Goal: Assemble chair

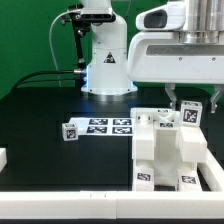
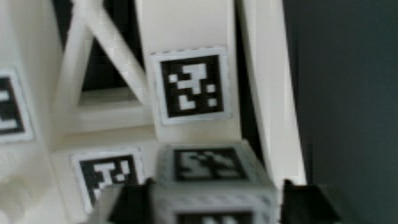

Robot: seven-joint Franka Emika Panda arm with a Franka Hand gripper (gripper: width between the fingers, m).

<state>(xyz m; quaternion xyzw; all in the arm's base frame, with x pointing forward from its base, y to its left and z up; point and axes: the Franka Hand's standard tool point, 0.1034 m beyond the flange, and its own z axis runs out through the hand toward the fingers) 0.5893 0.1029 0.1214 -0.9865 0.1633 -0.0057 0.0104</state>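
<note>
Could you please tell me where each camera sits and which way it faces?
Exterior view: raised, off the arm, facing the robot base across the black table; the arm and gripper show at the exterior view's right, above the chair pieces.
Wrist view: on the wrist, looking along the fingers, close on tagged chair pieces; only the fingers show.
Shared: the tagged block between the fingers.

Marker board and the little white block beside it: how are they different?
The marker board is thin, flat and wide; the little block is small and chunky. The marker board shows several tags in two rows; the little block shows only one from here. Both are white, carry black-and-white tags, and rest on the black table.
</note>
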